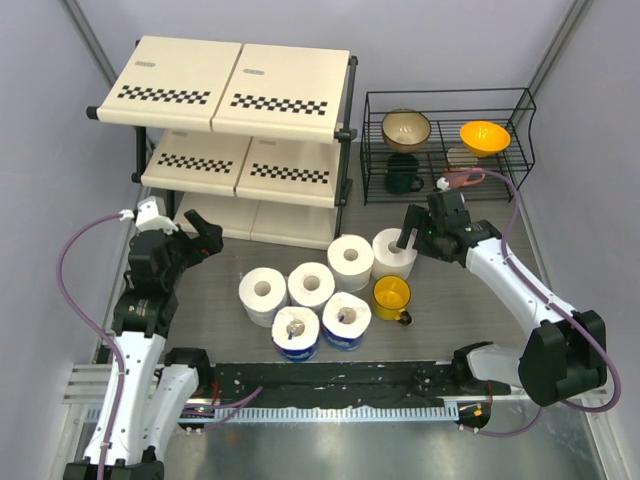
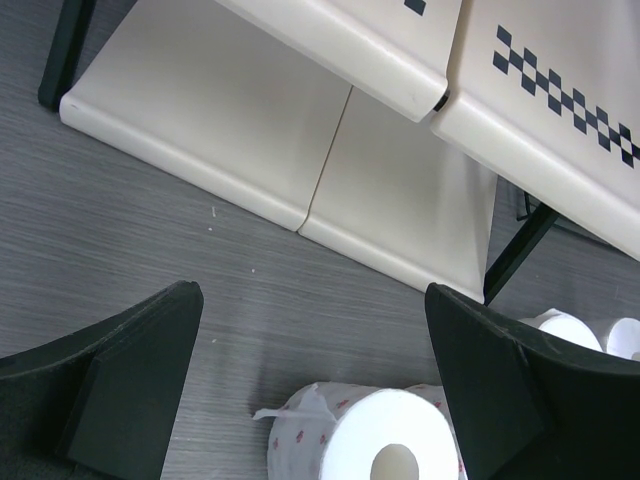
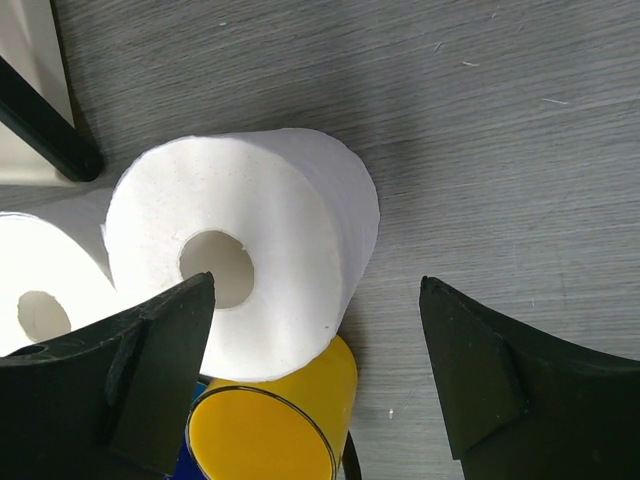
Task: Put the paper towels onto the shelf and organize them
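Your left gripper (image 1: 205, 236) is wide open and empty, beside the shelf (image 1: 190, 65). Your right gripper (image 1: 411, 233), equally wide and empty, hovers over the far-right paper towel roll (image 1: 393, 256).

The grey wood-grain table (image 1: 215, 305) carries a three-tier shelf (image 1: 215, 215) at its far left, with the lowest cream board resting on the surface. A black wire rack (image 1: 450, 92) stands at far right. Nearer, six paper towel rolls stand on end in a tight cluster. Four bare white ones form a rear arc: left roll (image 1: 264, 292), second roll (image 1: 311, 284), third roll (image 1: 350, 258), right roll (image 1: 393, 252). In front of them stand two blue-wrapped rolls (image 1: 296, 332) side by side. A yellow mug (image 1: 391, 296) stands upright just in front of the right roll.
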